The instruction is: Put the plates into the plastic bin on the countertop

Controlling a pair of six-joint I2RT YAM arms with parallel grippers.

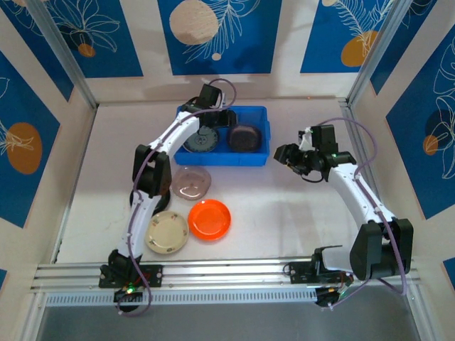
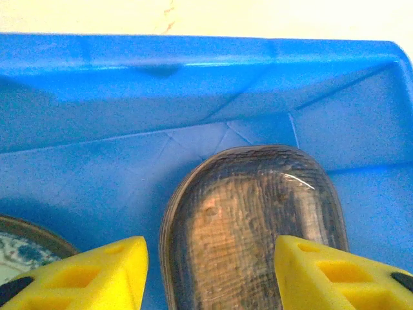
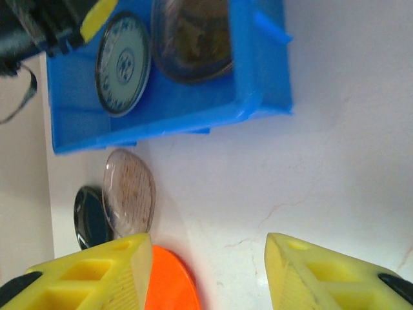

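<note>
The blue plastic bin [image 1: 259, 158] stands at the back centre of the white countertop [image 1: 284, 213]. It holds a teal-patterned plate [image 1: 201, 141] on the left and stacked smoky-grey plates [image 1: 244, 137] on the right. My left gripper [image 1: 215, 119] hovers over the bin, open and holding nothing, its yellow fingers [image 2: 103, 271] either side of the smoky stack [image 2: 251, 219]. My right gripper [image 1: 288, 158] is open above bare countertop right of the bin. A smoky plate [image 1: 190, 182], an orange plate [image 1: 210, 219] and a cream plate [image 1: 167, 232] lie in front of the bin.
White walls and an aluminium rail [image 1: 227, 270] edge the countertop. The left arm [image 1: 153, 170] reaches over the loose plates toward the bin. In the right wrist view a dark round shape [image 3: 89, 216] lies beside the smoky plate [image 3: 129, 192], with the orange plate [image 3: 168, 284] at the finger.
</note>
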